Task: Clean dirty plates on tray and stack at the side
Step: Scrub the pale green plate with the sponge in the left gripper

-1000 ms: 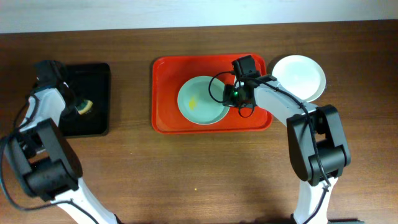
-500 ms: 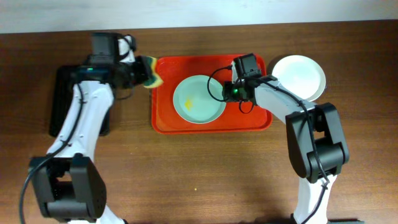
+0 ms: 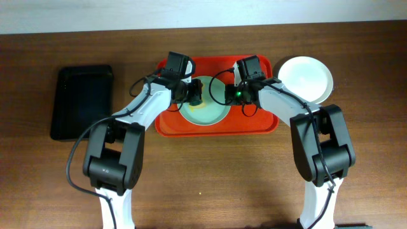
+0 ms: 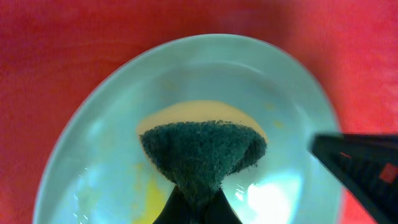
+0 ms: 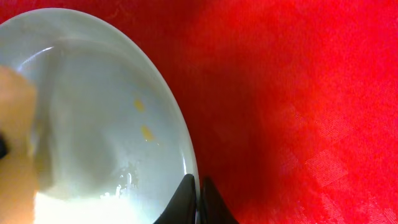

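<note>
A pale mint-green plate (image 3: 206, 111) lies on the red-orange tray (image 3: 257, 122). My left gripper (image 3: 193, 97) is shut on a sponge (image 4: 202, 155), dark green scouring side up, pressed on the plate's middle (image 4: 205, 68). A yellow smear (image 4: 149, 196) lies beside the sponge. My right gripper (image 3: 233, 95) is shut on the plate's right rim (image 5: 180, 143), fingertips (image 5: 198, 186) pinching it over the tray (image 5: 298, 93). Small yellow specks (image 5: 144, 130) dot the plate. A white plate (image 3: 307, 77) sits on the table right of the tray. A third plate is not visible.
A black tray (image 3: 84, 102) lies on the wooden table at the left, with nothing on it. Both arms reach in over the red tray from either side and sit close together. The table's far edge meets a white wall.
My left arm has swung from the black tray across to the red tray, carrying the sponge onto the mint plate. The right gripper has stayed on the plate's rim.
</note>
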